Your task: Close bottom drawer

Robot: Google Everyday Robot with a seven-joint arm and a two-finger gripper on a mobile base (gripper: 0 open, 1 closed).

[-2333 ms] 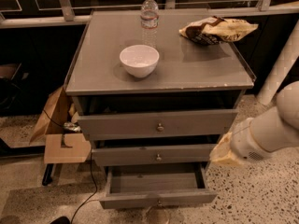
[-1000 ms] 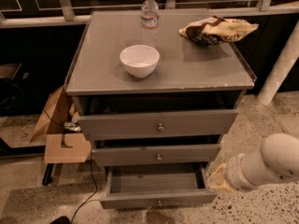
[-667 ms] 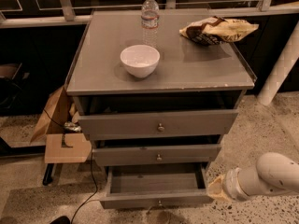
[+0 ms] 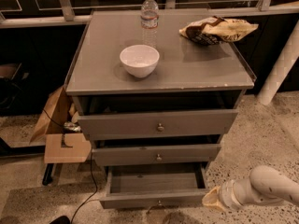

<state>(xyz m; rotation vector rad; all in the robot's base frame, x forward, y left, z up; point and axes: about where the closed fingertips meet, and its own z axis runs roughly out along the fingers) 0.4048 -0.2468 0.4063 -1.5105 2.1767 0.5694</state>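
The bottom drawer [image 4: 154, 199] is the lowest of three grey drawers. It stands pulled out, its inside bare, with a small metal knob [image 4: 159, 202] on its narrow front. My gripper [image 4: 211, 199] is low at the lower right, just beside the right end of the drawer's front panel. The white arm [image 4: 266, 188] comes in from the right edge.
The middle drawer [image 4: 157, 155] and top drawer [image 4: 158, 123] sit above, slightly out. On the cabinet top [image 4: 201, 64] stand a white bowl [image 4: 139, 60], a water bottle [image 4: 149, 16] and a chip bag [image 4: 217, 30]. Cardboard pieces [image 4: 63, 134] and a cable lie at the left. A white post [image 4: 280, 64] stands right.
The arm has dropped from beside the middle drawer down to the right end of the bottom drawer's front. The drawer looks as far out as before.
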